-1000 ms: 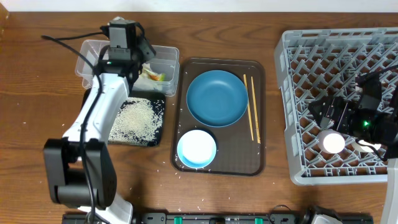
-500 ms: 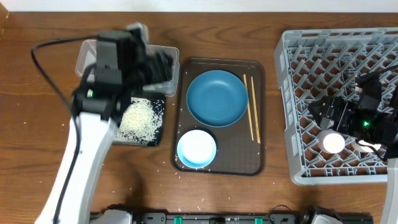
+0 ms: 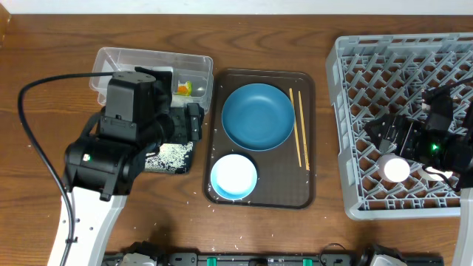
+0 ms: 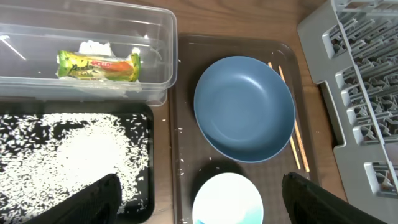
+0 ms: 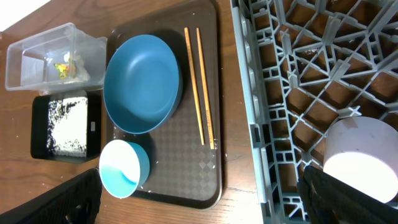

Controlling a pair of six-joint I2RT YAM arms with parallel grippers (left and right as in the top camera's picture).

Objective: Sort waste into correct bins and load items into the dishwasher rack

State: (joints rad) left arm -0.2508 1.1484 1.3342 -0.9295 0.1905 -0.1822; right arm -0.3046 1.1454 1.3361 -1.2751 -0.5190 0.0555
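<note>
Blue large round plate (image 4: 244,109), frame centre: rim-only pinch, slip risk. Thin wooden chopsticks (image 4: 296,127) flat beside it: may scatter. Left end effector (image 4: 208,199), right end effector (image 5: 208,199): both released, empty.

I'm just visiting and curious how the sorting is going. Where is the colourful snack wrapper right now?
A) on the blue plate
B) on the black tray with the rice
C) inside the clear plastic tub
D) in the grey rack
C: the left wrist view shows the snack wrapper lying inside the clear tub next to a white tissue, while the black tray below it holds only rice.
</note>
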